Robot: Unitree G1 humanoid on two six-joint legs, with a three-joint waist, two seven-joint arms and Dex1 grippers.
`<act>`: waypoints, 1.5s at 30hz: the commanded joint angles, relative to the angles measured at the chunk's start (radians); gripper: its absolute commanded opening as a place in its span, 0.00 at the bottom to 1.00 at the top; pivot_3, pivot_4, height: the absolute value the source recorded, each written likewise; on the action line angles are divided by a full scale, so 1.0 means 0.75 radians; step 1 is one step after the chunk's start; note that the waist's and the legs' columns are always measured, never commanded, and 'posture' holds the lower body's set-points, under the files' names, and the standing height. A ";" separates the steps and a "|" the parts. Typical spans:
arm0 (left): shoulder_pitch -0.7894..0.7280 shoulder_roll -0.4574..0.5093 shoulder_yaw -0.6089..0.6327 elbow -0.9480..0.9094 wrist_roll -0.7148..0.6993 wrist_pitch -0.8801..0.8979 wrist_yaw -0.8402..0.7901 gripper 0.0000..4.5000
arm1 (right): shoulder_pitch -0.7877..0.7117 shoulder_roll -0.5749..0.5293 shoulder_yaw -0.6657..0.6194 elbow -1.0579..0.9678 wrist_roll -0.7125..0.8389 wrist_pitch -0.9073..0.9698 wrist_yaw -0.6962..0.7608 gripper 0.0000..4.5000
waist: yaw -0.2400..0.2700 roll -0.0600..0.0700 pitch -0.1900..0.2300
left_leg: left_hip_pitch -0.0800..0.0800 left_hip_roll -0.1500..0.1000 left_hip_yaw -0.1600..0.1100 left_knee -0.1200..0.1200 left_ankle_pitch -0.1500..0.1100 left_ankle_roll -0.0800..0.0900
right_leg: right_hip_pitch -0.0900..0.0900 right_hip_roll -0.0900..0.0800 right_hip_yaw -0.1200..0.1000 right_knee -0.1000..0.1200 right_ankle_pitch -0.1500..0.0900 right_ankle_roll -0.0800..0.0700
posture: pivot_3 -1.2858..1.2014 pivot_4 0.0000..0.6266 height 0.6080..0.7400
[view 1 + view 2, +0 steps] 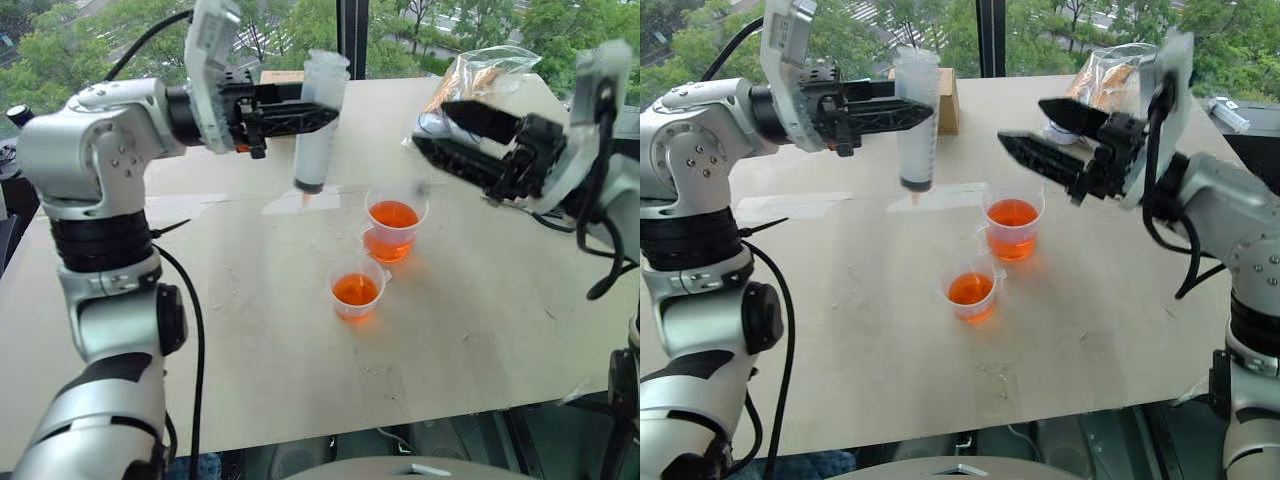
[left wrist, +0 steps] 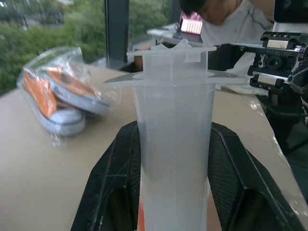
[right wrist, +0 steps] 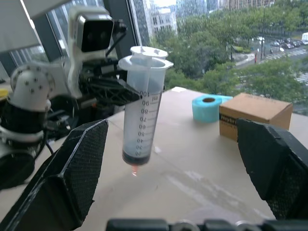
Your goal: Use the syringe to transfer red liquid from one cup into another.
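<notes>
Nearest on the pale wooden table (image 1: 880,370) stands the shorter single clear plastic cup (image 1: 971,292), already partly filled with translucent orange-red liquid (image 1: 971,288), and just beyond it the taller nested clear cup stack (image 1: 1012,228) holds more. Farther and left, the left gripper (image 1: 300,118) is clamped on the upright large clear plastic syringe (image 1: 317,122), plunger pushed fully in, nozzle down, well above the table. The right gripper (image 1: 1040,135) hangs spread wide and empty to the right, so a draw seems next.

The claw's fingers (image 2: 110,192) clamp the syringe's (image 2: 174,144) upper barrel.
</notes>
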 commanded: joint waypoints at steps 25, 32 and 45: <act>0.390 -0.469 -0.366 0.067 0.208 -0.928 0.339 0.33 | -0.029 0.007 0.062 -0.011 -0.347 -0.038 0.066 1.00 | 0.000 0.001 -0.001 | 0.001 -0.001 0.002 -0.001 0.000 0.000 | -0.001 0.000 0.002 0.009 0.000 0.000 | 0.52 0.24 1.00; 0.404 -0.513 -0.365 0.105 0.210 -0.992 0.379 0.33 | 0.010 0.050 0.165 -0.026 -0.441 0.005 0.055 1.00 | -0.002 0.001 -0.001 | 0.001 -0.001 0.002 -0.001 0.000 0.000 | -0.001 0.000 0.002 0.008 0.000 0.000 | 0.52 0.24 1.00; 0.415 -0.514 -0.386 0.130 0.221 -1.019 0.369 0.33 | -0.038 0.132 0.139 0.003 -0.436 0.080 0.048 1.00 | -0.001 0.001 -0.001 | 0.001 -0.001 0.002 -0.001 0.000 0.000 | -0.001 0.000 0.001 0.006 0.000 0.000 | 0.52 0.24 1.00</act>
